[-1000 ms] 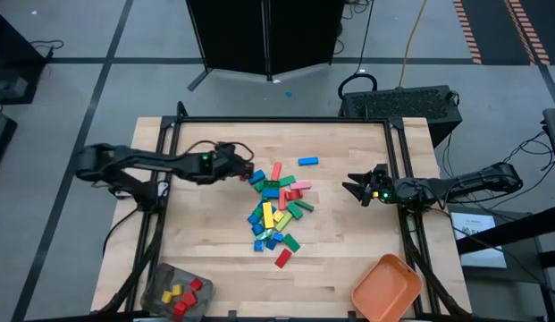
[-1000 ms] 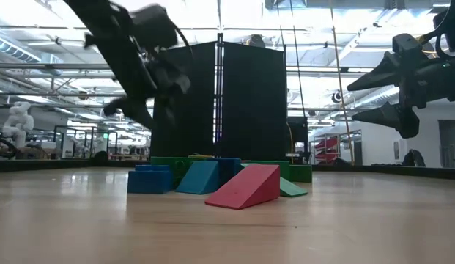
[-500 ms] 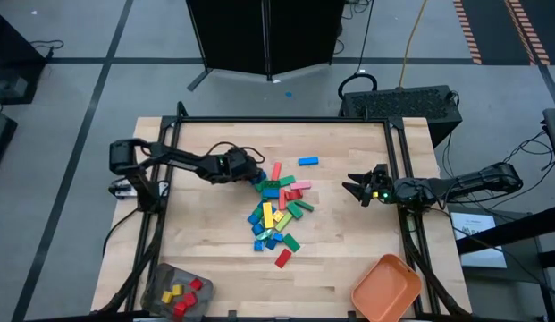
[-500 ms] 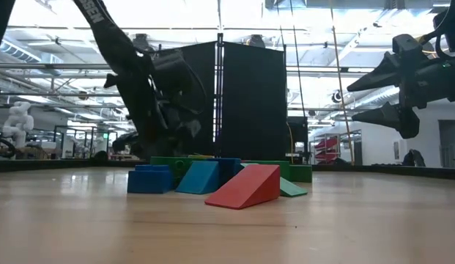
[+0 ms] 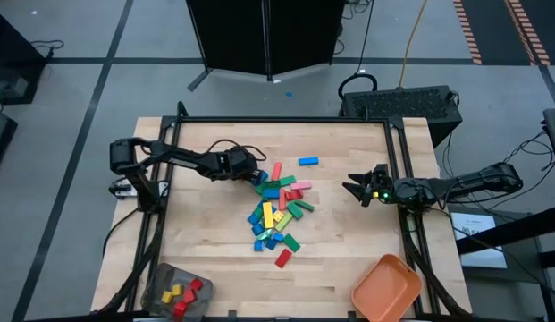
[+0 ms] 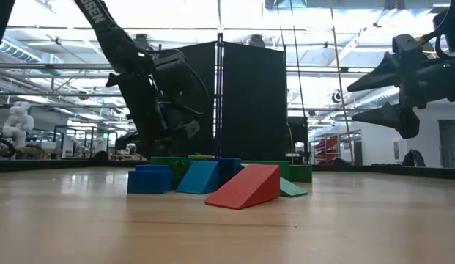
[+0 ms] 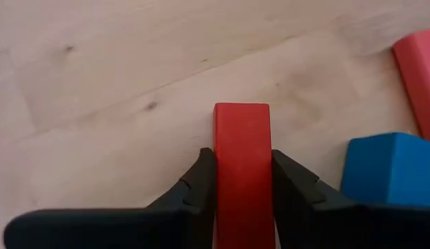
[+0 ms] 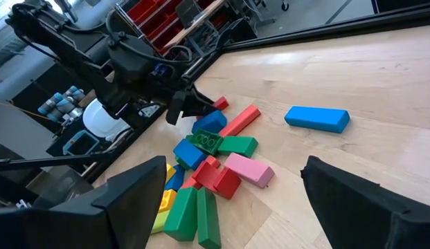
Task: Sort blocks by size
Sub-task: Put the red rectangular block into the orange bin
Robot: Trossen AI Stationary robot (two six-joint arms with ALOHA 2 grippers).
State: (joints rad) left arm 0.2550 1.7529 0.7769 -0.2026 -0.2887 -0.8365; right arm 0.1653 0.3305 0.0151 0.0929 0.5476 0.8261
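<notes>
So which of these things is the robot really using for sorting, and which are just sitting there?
Part of the job:
- pile of blocks
- red block that the left gripper is shut on
- blue block lying apart from the pile
- grey container holding red and yellow blocks
- orange tray

Just there:
- right gripper, open, waiting at the table's right edge
- dark box behind the table

My matt black plastic fingers [image 7: 194, 190] press a smooth, slightly glossy red plastic block [image 7: 243, 162]. The table [image 5: 348, 250] is pale wood with fine grain and small knots. At my four o'clock, the tray [image 5: 385, 288] looks like smooth orange plastic.
</notes>
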